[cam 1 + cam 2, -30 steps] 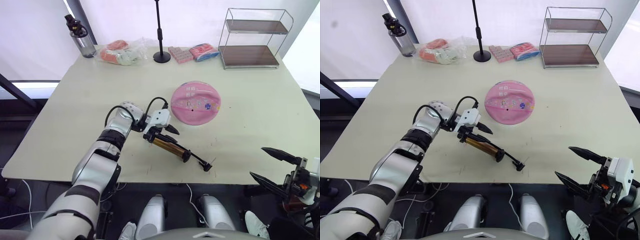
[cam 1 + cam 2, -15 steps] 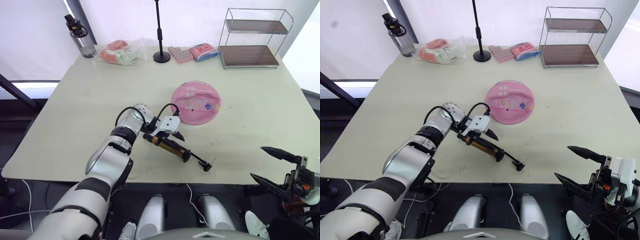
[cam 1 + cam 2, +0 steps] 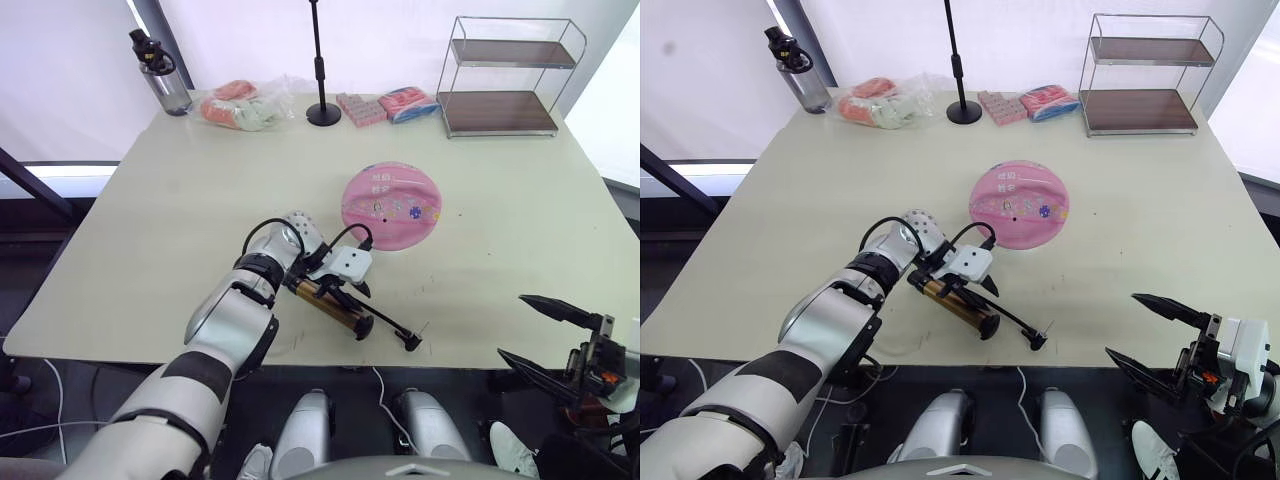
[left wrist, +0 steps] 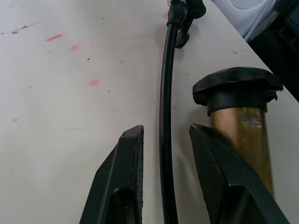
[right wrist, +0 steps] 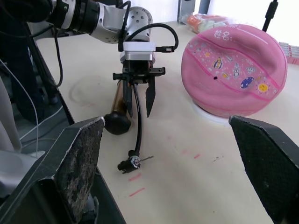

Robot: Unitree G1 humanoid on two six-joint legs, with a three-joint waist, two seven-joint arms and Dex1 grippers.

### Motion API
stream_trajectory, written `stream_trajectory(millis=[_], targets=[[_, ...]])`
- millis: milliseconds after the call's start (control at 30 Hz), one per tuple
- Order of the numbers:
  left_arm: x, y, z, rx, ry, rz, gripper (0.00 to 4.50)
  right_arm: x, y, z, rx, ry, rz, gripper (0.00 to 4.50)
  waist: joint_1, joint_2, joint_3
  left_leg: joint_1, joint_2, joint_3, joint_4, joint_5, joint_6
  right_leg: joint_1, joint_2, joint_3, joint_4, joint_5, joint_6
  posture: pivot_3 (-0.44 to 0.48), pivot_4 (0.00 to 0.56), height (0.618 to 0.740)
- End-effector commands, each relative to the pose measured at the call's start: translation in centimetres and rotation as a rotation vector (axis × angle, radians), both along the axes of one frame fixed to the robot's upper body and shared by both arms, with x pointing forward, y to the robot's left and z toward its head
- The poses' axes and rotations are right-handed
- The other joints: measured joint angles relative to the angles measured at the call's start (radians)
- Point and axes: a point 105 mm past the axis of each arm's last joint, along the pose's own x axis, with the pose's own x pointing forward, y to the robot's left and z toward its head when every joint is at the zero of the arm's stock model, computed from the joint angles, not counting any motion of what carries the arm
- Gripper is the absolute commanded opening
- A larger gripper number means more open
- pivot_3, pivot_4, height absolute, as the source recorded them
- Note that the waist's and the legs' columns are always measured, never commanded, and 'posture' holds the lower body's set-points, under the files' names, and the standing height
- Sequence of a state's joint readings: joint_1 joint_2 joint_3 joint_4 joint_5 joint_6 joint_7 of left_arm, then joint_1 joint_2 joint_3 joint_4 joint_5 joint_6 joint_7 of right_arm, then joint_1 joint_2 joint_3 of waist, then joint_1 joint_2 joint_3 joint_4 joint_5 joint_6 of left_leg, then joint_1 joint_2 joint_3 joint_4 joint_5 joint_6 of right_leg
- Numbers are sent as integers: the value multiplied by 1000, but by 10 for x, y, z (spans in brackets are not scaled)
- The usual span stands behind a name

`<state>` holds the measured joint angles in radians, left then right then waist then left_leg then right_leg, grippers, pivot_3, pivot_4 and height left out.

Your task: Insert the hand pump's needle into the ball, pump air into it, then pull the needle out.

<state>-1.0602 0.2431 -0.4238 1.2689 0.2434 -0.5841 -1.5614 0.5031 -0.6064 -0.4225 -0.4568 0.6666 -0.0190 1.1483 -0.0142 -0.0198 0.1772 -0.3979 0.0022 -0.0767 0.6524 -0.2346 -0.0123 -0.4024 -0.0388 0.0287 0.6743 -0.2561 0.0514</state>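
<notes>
Left wrist view: left gripper [image 4: 164, 140] fingers parted, thin black hose [image 4: 167, 116] running between them, untouched.
Pump: hand pump [image 3: 328, 305], bronze metal barrel, lies near table's [image 3: 150, 220] front edge.
Needle: needle [image 5: 145, 159] beside hose end.
Ball: ball [image 3: 391, 205], pink, flattened, farther back.
Right gripper: right gripper [image 3: 560, 338] spread wide off the table.

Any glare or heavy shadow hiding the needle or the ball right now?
No. Left eye view: the backdrop is blown out white, but the table is evenly lit and the ball is glare-free. Right wrist view: the needle stands out against the pale tabletop, with soft shadows. Left wrist view: the hose reads clearly between the left hand fingers.
</notes>
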Motion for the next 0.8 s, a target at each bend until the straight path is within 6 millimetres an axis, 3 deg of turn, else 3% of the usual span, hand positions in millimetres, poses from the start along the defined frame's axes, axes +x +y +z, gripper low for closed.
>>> stream_trajectory(millis=[33, 300, 633, 800], targets=[[1, -6, 5, 15, -34, -39, 1670, 0, 3, 7, -12, -38, 8, 4500, 0, 0, 0, 0, 0, 0, 0, 0, 0, 0, 0, 0, 0, 0, 0, 0, 150, 731], [0, -14, -7, 44, -58, -40, 1670, -3, -2, -10, -94, 77, 13, 4500, 1, 0, 0, 0, 0, 0, 0, 0, 0, 0, 0, 0, 0, 0, 0, 0, 150, 731], [1, -15, -23, 111, -89, -12, 1670, 1, 2, -8, -109, 69, 26, 4500, 4, 0, 0, 2, 0, 0, 2, 0, 0, 2, 0, 0, 2, 0, 0, 0, 150, 731], [-2, -11, -30, 145, -94, -24, 58, 4, 3, -6, -106, 55, 29, 4500, 3, 0, -1, 7, 0, 0, 2, 0, 0, 8, 0, 0, 1, 0, 1, 0, 150, 731]])
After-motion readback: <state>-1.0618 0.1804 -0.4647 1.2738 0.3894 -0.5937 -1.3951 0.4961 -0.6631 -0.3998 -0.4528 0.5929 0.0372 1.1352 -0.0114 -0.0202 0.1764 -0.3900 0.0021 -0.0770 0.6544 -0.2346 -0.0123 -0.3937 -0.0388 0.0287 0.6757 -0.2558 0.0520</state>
